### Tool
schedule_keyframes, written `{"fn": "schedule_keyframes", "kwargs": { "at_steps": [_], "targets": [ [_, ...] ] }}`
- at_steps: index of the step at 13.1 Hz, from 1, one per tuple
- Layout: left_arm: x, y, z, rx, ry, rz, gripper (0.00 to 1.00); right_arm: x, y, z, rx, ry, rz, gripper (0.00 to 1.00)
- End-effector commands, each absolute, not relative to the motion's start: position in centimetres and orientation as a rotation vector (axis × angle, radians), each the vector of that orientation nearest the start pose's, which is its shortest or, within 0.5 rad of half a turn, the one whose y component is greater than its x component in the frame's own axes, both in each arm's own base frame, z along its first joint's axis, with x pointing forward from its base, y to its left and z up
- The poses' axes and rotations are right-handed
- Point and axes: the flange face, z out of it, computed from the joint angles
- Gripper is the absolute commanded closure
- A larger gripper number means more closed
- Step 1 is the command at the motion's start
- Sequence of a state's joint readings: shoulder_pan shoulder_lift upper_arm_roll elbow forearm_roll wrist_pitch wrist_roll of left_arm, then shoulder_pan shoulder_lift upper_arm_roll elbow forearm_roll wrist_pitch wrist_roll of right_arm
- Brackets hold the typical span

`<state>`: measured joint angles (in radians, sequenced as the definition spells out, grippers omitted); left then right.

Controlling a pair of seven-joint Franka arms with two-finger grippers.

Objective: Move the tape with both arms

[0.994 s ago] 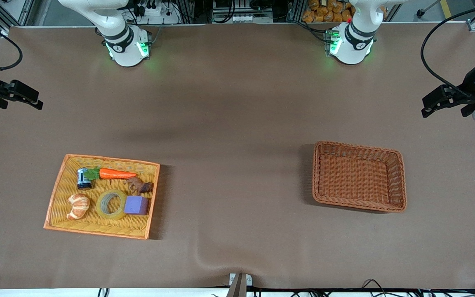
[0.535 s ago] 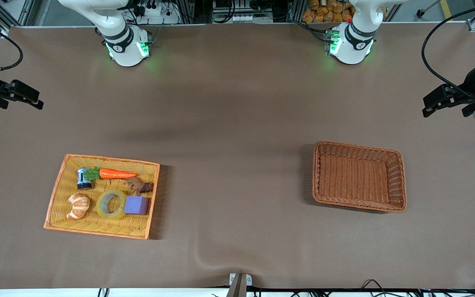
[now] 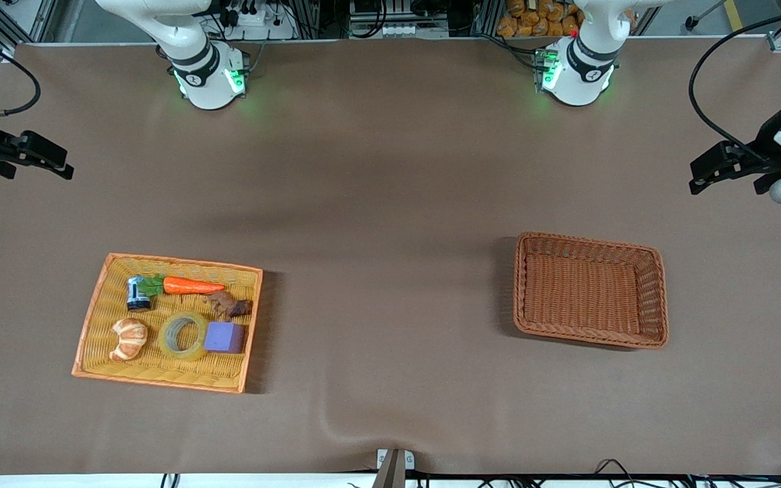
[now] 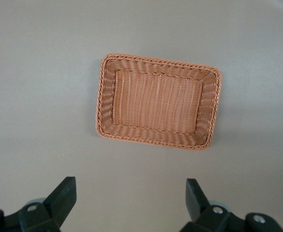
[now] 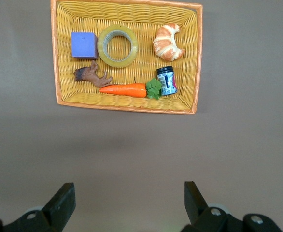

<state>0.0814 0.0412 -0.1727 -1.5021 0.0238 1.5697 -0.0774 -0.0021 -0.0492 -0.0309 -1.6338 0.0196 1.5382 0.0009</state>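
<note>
The tape [image 3: 183, 335], a yellowish translucent ring with a grey core, lies flat in the yellow wicker tray [image 3: 95, 318] between a croissant and a purple cube. It also shows in the right wrist view [image 5: 118, 45]. My right gripper [image 3: 48, 163] hangs open and empty high over the bare table at the right arm's end, away from the tray; its fingers [image 5: 59, 205] frame bare cloth. My left gripper [image 3: 709, 168] hangs open and empty high over the table at the left arm's end; its fingers [image 4: 62, 198] show below the brown basket [image 4: 103, 96].
The tray also holds a purple cube [image 3: 224, 337], a croissant [image 3: 129, 338], a carrot [image 3: 187, 286], a small can [image 3: 136, 293] and a brown figure [image 3: 230, 306]. An empty brown wicker basket [image 3: 657, 298] sits toward the left arm's end. A cloth wrinkle [image 3: 336, 423] lies near the front edge.
Both grippers have shifted slightly: the left one a little inward in the front view, the right one barely. Nothing on the table has moved.
</note>
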Motion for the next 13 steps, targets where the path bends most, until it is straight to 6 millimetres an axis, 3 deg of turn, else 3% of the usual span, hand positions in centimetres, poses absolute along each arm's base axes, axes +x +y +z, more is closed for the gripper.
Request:
{"fn": "schedule_keyframes", "kwargs": {
  "at_steps": [1,6,8,10,13],
  "targets": [
    [56.8,-4.8,63.4,-3.116,0.039,-0.036,0.0,53.8,-0.9,61.3,-3.117,0.064,0.088,0.0],
    [57.1,-5.2,63.0,-3.117,0.044,-0.029,0.0,57.9,-3.5,55.5,-3.116,0.137,0.102,0.0],
    [57.0,-5.5,63.2,-3.119,0.053,-0.034,0.0,59.8,-3.8,51.9,-3.114,0.156,0.136,0.0],
    [56.9,-6.1,63.3,-3.119,0.068,-0.036,0.0,62.0,-4.3,47.2,-3.097,0.286,0.16,0.0],
    [56.9,-6.1,63.5,-3.137,0.064,-0.044,0.0,65.6,-5.4,40.1,-3.094,0.363,0.058,0.0]
  ]
}}
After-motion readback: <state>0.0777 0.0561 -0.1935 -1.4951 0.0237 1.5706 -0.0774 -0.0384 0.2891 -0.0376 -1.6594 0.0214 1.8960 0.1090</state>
